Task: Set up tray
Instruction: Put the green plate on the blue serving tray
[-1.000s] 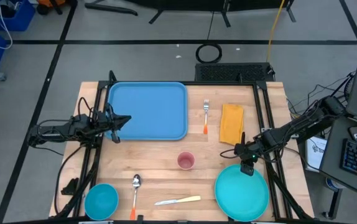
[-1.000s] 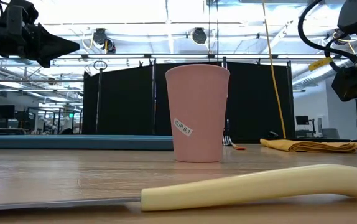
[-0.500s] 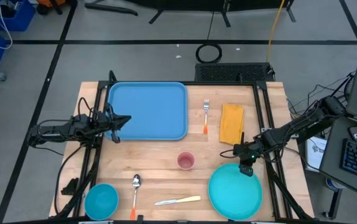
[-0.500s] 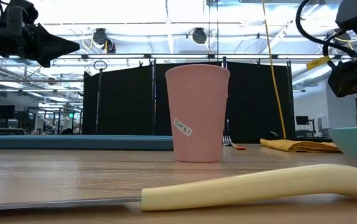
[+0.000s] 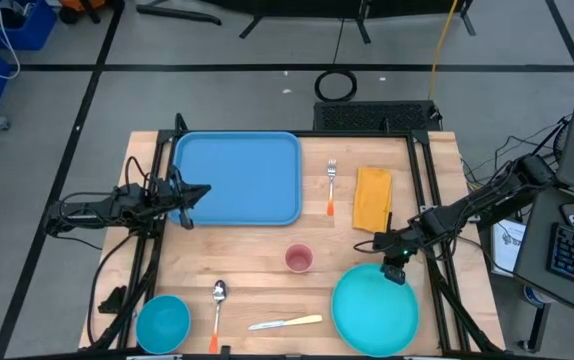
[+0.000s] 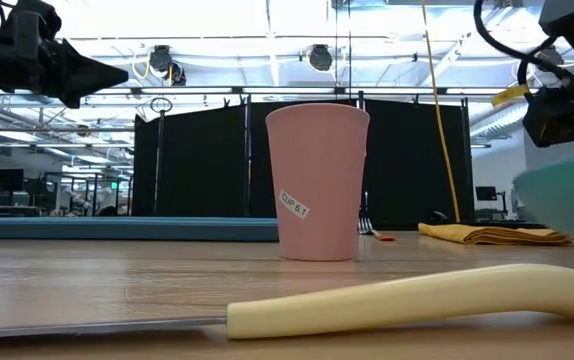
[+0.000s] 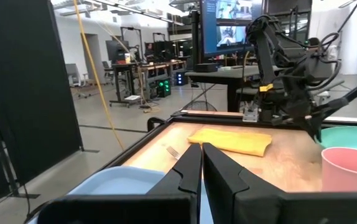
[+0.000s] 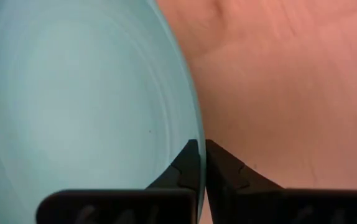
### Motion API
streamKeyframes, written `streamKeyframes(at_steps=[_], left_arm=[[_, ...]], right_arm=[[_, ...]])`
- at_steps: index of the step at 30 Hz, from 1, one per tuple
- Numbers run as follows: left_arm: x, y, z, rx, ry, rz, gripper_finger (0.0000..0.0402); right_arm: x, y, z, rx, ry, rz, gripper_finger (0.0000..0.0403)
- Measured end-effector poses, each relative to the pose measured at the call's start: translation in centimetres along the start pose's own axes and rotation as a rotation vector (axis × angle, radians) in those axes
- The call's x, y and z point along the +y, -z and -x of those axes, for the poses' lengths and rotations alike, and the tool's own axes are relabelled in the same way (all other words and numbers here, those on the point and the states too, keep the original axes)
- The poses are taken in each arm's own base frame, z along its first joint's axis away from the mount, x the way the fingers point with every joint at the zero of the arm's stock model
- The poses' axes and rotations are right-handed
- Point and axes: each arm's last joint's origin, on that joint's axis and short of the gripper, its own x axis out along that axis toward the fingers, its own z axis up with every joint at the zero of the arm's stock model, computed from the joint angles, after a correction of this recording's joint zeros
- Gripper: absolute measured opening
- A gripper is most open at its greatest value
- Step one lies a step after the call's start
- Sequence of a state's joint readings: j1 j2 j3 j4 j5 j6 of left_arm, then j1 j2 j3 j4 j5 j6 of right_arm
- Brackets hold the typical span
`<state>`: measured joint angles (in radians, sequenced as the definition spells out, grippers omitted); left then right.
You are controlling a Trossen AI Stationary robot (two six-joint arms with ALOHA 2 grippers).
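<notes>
Right end effector [image 5: 395, 272] pinches the far rim of the plate [image 5: 374, 312], fingers pressed together on its edge; in the low view the plate looks lifted off the counter [image 5: 257, 260], likely for carrying to the tray [image 5: 237, 178]. Right arm reaches in from the right side, wrist angled down. Tray sits flat at far left of counter. Left end effector [image 5: 200, 192], pressed together and holding nothing, hovers at tray's left edge, arm roughly level.

This is a robotics lab in a large open hall. Black curtain panels [image 6: 207, 160] stand behind the wooden worktop [image 5: 257, 260], ceiling lights [image 6: 319, 57] hang from exposed beams, and desks with monitors [image 7: 231, 28], cables and taped floor lines [image 5: 267, 68] surround the rig.
</notes>
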<state>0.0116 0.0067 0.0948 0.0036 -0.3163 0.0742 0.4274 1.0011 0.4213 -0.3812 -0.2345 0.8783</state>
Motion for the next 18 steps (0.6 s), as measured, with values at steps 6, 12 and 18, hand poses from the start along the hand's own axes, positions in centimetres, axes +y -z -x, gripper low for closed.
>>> streamKeyframes(at_steps=[6,12,18], left_arm=[[0.0,0.0,0.0,0.001,-0.007,0.0,0.0019],[0.0,0.0,0.0,0.001,-0.007,0.0,0.0019],[0.0,0.0,0.0,0.001,-0.008,0.0,0.0019]], right_arm=[[0.7,-0.4,0.9,-0.098,-0.071,0.05,0.0001],[1.4,-0.9,2.5,-0.294,-0.121,0.155,0.0001],[1.4,-1.3,3.5,-0.454,-0.07,0.207,0.0]])
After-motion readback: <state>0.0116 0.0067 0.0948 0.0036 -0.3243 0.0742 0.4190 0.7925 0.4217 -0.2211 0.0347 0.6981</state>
